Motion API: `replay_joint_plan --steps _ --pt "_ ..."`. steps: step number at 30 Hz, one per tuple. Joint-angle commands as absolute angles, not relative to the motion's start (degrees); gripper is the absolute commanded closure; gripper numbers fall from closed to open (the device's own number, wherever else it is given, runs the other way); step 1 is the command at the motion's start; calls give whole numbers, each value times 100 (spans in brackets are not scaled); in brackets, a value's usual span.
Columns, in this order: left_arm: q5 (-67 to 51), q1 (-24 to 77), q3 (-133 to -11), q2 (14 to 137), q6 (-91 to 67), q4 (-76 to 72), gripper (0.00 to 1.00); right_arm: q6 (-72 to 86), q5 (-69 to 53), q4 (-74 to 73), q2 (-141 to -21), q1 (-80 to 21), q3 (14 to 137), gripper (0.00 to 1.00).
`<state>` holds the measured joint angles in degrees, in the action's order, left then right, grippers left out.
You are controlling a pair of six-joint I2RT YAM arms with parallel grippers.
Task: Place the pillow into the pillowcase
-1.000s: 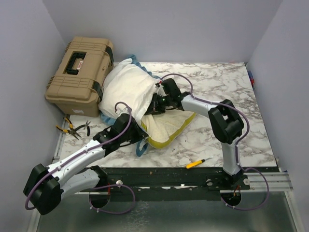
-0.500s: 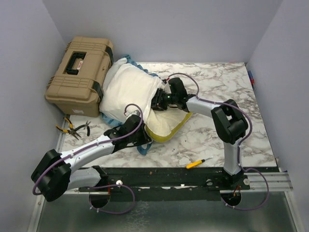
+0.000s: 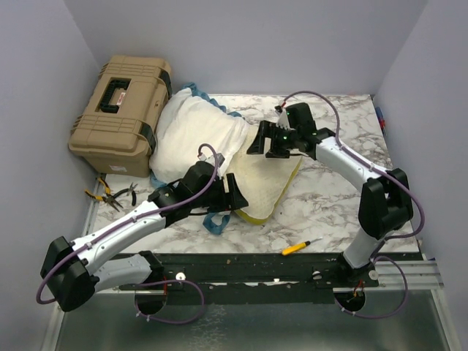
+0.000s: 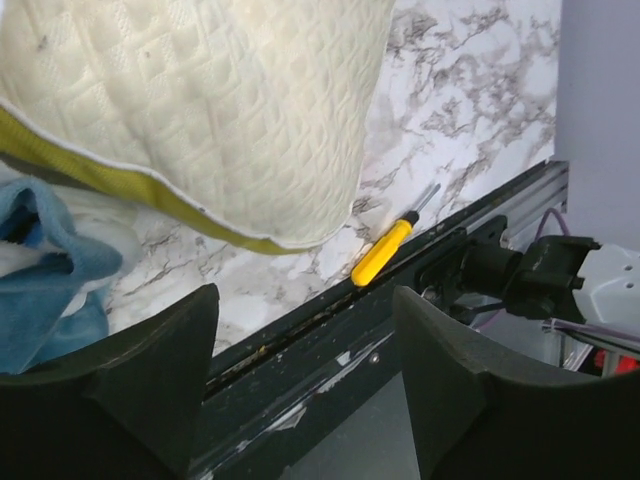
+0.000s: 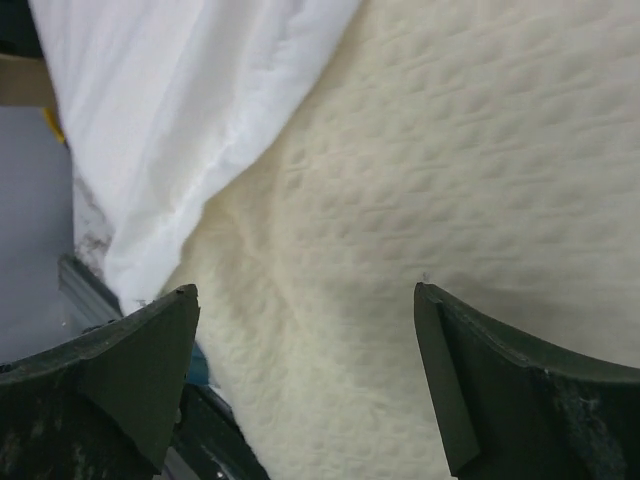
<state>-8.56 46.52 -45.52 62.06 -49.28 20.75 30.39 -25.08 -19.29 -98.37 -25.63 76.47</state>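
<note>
The cream quilted pillow (image 3: 267,186) lies mid-table, its far end tucked into the pillowcase (image 3: 196,135), which shows its white inside and blue trim (image 3: 213,221). My left gripper (image 3: 235,199) hovers open over the pillow's near left corner, holding nothing. In the left wrist view the pillow (image 4: 230,110) and its mustard band (image 4: 120,185) fill the top, blue pillowcase fabric (image 4: 40,265) sits at the left, and the left gripper (image 4: 305,375) is empty. My right gripper (image 3: 263,144) is open above the pillow's far end. The right wrist view shows the pillow (image 5: 450,200) beside white pillowcase cloth (image 5: 170,120), with the right gripper (image 5: 305,385) empty.
A tan toolbox (image 3: 121,110) stands at the back left against the pillowcase. Pliers (image 3: 117,196) lie in front of it. A yellow screwdriver (image 3: 301,246) rests near the table's front edge, the same screwdriver (image 4: 385,250) showing beside the black rail (image 4: 330,330).
Both grippers have opened and let go of the fabric. The right gripper has lifted and pulled back to the right; the left gripper has shifted right along the pillow's near edge.
</note>
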Motion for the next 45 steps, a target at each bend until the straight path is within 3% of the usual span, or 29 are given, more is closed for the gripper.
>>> replay_joint_plan --steps 1,8,16,22,29,31,35,38,45 --pt "-501 4635 -4977 6235 -4710 2769 27 2433 -1823 -2705 -9891 -1987 7785 7" --pt "576 4152 -5437 6580 -4965 3479 21 2348 -1516 -2798 -10683 -1224 8370 6" --pt "271 2514 -4789 6942 -5234 2923 18 2243 -2052 -2743 -11291 -1212 8301 8" --pt "-705 2310 -4818 7926 -4979 1016 18 2419 -2990 -2233 -10728 -1213 6978 20" --pt "-1250 2684 -6440 9716 -4289 613 19 2695 -3620 -2195 -9507 -1224 5457 39" --pt "-1365 2912 -6985 10227 -4093 612 20 2850 -3840 -2178 -9235 -1273 5199 40" --pt "-1275 3009 -7552 10572 -3944 761 22 3212 -4148 -1870 -9157 -1638 5118 39" --pt "-579 2966 -7795 10343 -3579 1471 20 3301 -4280 -1746 -9487 -2191 5637 33" --pt "1450 2735 -8077 9437 -3158 3468 16 2738 -3481 -2542 -9376 -2538 6631 8"
